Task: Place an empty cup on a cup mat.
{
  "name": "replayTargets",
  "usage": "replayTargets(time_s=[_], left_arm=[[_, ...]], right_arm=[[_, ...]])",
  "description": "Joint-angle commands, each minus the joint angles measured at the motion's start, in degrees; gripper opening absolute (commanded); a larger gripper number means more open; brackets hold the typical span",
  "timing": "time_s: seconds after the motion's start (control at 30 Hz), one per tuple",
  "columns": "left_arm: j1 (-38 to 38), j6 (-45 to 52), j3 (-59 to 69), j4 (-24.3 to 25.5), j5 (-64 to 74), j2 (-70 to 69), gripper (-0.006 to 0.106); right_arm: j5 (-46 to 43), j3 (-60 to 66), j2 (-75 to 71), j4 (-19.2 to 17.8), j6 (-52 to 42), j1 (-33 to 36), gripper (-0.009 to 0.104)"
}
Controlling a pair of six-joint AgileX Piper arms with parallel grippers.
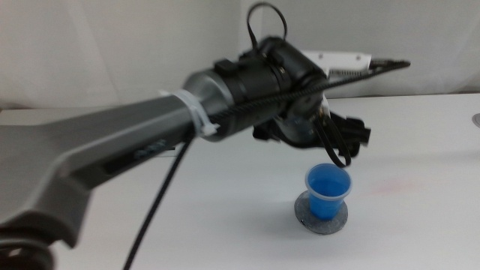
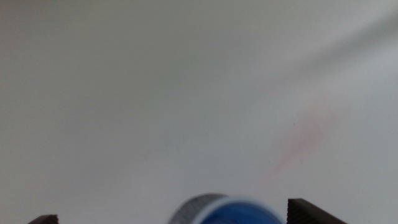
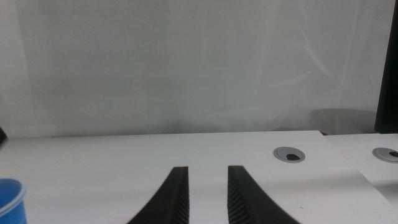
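A: Item one, the surface (image 1: pixel 420 150)?
B: White, matte, with a faint pink smear (image 1: pixel 395 185) at about 3 o'clock from the cup. A pale wall behind it. The right wrist view alone lists two round grey grommets (image 3: pixel 290 155) set in the top.

A: Item two, the cup (image 1: pixel 328 191)?
B: Bright blue, thin white rim, upright, standing on the cup mat (image 1: pixel 322 216), a dark grey speckled disc whose edge shows all round the base. Empty as far as the middle view shows.

A: Item three, the left arm?
B: Enters from 9 o'clock and reaches across to centre. The left gripper (image 1: pixel 352 139) hangs just above and behind the cup, at its 12 o'clock, clear of the rim. Its wrist view shows the two jaws spread wide with the cup rim and mat edge between them, blurred.

A: Item four, the right gripper (image 3: pixel 203 196)?
B: Out of the middle view. Its own camera shows the jaws parted by a narrow gap, holding nothing, with the cup at the far edge of that frame.
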Motion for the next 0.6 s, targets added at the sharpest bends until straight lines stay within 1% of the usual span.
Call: replayTargets(time_s=[0.0,0.1,0.23,0.37,0.57], left_arm=[[0.0,0.6,-0.1,3.4,0.5,-2.9,0.091],[0.9,2.1,-0.1,7.5,2.3,-5.9,0.090],[5.4,2.4,-0.1,11.9,6.6,-9.1,0.089],[12.7,4.0,-0.1,13.4,10.6,-11.8,0.089],[27.0,9.4,-0.1,13.4,12.3,-14.5,0.089]], right_arm=[[0.0,2.2,-1.8,-0.2,-0.4,0.2,0.024],[0.0,2.2,-1.8,-0.2,-0.4,0.2,0.024],[0.0,2.2,-1.8,-0.2,-0.4,0.2,0.024],[0.0,2.2,-1.8,-0.2,-0.4,0.2,0.024],[0.0,2.2,-1.8,-0.2,-0.4,0.2,0.024]])
